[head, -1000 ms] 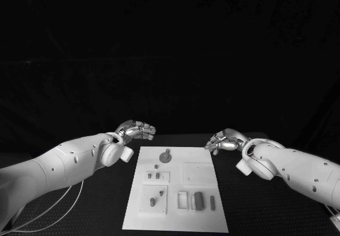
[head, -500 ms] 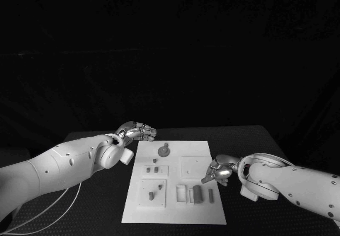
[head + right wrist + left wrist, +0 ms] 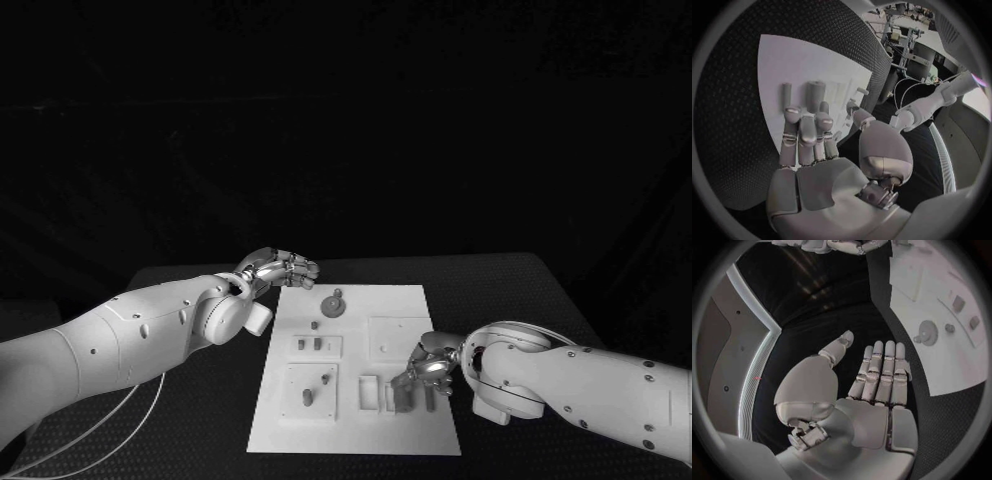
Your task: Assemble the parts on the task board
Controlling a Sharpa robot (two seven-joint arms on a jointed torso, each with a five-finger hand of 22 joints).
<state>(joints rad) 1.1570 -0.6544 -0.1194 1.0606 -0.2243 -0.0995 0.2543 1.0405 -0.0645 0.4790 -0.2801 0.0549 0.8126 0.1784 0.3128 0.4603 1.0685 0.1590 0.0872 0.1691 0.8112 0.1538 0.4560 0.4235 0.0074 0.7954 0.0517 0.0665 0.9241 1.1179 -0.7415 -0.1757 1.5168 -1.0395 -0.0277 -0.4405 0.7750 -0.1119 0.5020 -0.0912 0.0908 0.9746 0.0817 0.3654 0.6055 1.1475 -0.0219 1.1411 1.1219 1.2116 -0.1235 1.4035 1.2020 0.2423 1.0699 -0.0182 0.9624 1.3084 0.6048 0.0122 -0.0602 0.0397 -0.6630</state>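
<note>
Two hands flank the task board (image 3: 361,440), right hand (image 3: 428,372) over its edge

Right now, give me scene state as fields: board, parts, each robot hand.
surface: black table
board: white rectangular task board, lying flat at mid-table
parts: small dark pieces on the board, including a round one with a stub at the far end and two upright bars by the right robot hand
left robot hand: at the board's far left corner, fingers apart, holding nothing
right robot hand: over the board's near right area, fingers extended above the bars; contact cannot be told
</note>
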